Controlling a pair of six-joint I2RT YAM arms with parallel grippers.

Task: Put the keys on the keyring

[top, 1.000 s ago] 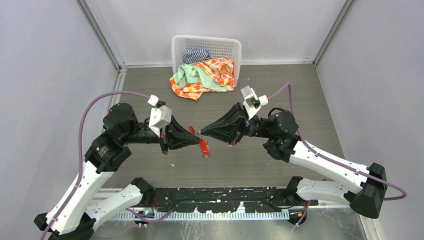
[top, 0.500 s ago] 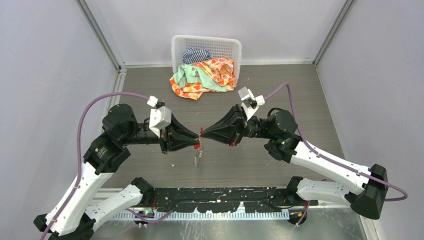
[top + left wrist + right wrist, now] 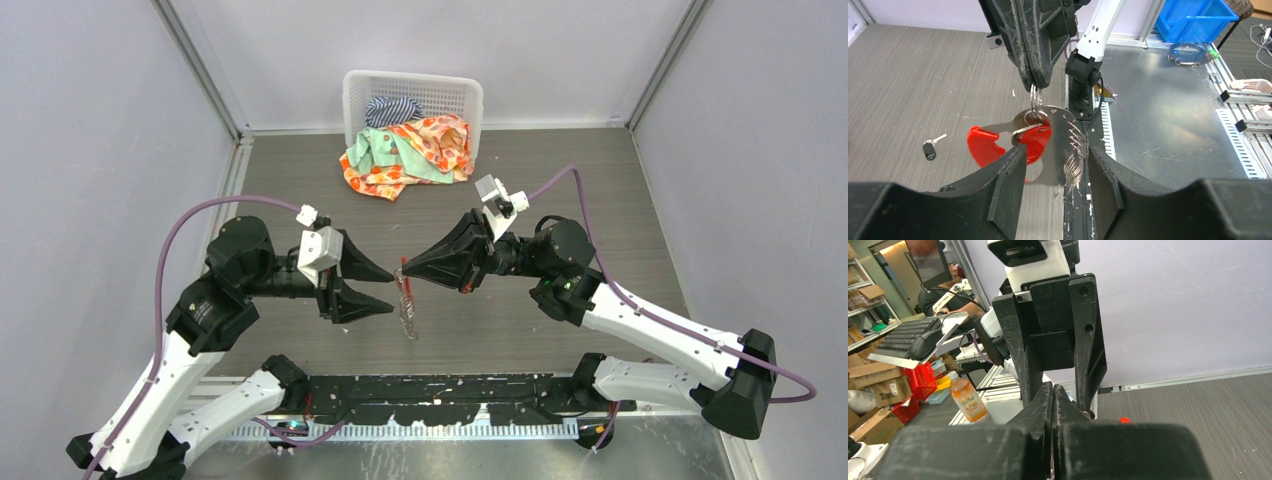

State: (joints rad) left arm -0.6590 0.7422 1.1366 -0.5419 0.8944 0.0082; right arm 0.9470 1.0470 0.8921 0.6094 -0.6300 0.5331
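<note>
The keyring hangs from my right gripper, which is shut on its grey ring. In the left wrist view the ring sits in the right gripper's tip, with the red tag and the fan of silvery pieces dangling below. My left gripper is open, its fingers on either side of the hanging bunch without touching it. A black-headed key lies on the table beyond. The red-headed key is not clearly in view; a small red bit peeks over the right gripper's body.
A white basket spilling coloured clothes stands at the back middle of the dark wood-grain table. Grey walls close both sides. The arm bases and a black rail run along the near edge.
My left gripper has let go of the keyring, opened and drawn back slightly to the left. The bunch now hangs from the right gripper alone.
</note>
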